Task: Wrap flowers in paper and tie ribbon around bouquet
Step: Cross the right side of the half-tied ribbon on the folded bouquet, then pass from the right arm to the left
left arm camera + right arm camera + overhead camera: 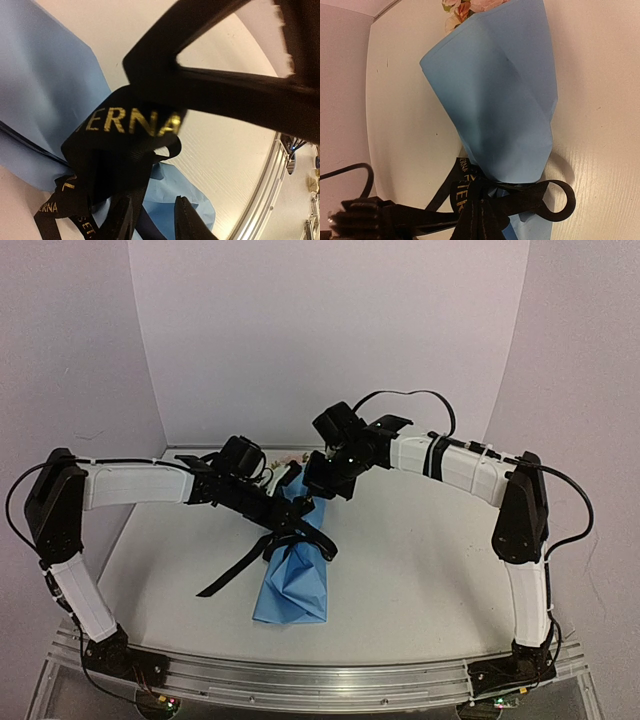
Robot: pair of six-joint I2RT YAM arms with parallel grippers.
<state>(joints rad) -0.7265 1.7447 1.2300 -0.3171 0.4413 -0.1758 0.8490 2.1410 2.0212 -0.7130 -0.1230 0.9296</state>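
The bouquet lies mid-table: a light blue paper (293, 580) cone (505, 100) with the pale flowers (470, 6) poking out at its far end. A black ribbon (300, 538) with gold lettering (130, 122) is knotted round the cone's narrow part (470, 192), with a loop (560, 200) on one side and a tail (225, 580) trailing to the near left. My left gripper (154, 220) sits just over the knot, open, with blue paper showing between its fingers (187, 222) and ribbon brushing the other finger. My right gripper (315, 488) hovers above the cone, shut on a ribbon strand (482, 225).
An aluminium rail (320, 680) runs along the near table edge, also in the left wrist view (272, 175). White backdrop walls (330, 330) close the back and sides. The left arm's black wrist (355, 217) shows low in the right wrist view.
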